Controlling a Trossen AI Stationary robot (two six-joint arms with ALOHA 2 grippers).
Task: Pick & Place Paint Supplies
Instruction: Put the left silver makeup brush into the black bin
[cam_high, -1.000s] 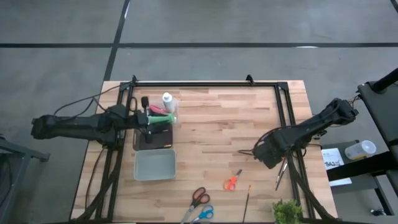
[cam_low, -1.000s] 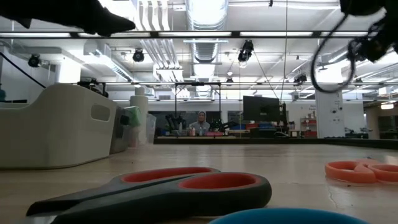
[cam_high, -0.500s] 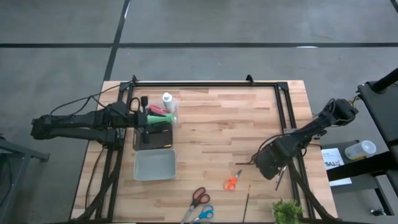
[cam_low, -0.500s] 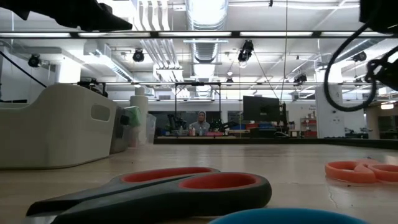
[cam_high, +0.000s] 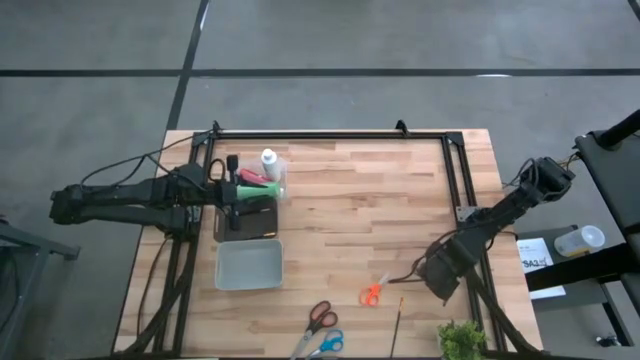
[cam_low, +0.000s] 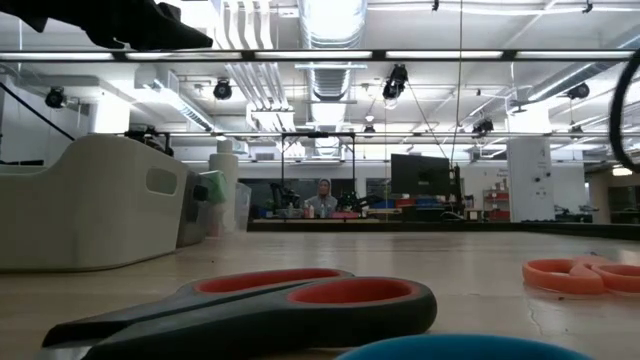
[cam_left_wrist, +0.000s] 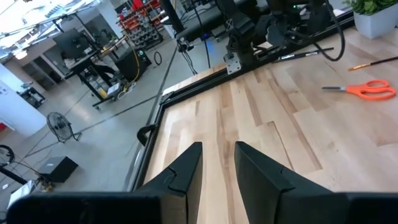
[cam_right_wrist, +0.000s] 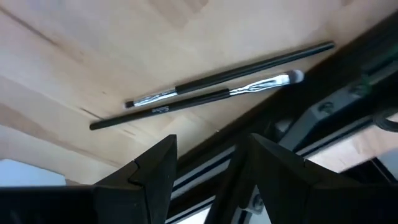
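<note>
1. The right gripper (cam_high: 440, 275) hangs low over the table's right edge, beside the frame rail. Its fingers (cam_right_wrist: 155, 171) stand apart with nothing between them.
2. The left gripper (cam_left_wrist: 217, 165) sits over the black tray (cam_high: 262, 222) at the table's left. Its fingers are parted and empty.
3. Two dark brushes (cam_right_wrist: 214, 87) lie side by side, nearly touching, on the wood close to the rail (cam_right_wrist: 348, 74), just ahead of the right gripper.
4. One brown brush (cam_high: 399, 318) lies near the front edge, beside the orange scissors (cam_high: 373, 291).
5. The white bottle (cam_high: 268, 160) stands and the green bottle (cam_high: 255, 188) lies at the tray's far end. A red one (cam_high: 252, 176) appears between them.
6. Handling judgement: brushes are light, thin, stiff and prone to roll. Grip mid-handle, across the shaft, clear of the bristles. Two nearly touching brushes may lift together.
7. Only the right wrist view resolves the dark brushes. The high view alone shows the bottles and both arms. The low view shows scissors and the grey bin up close.
</note>
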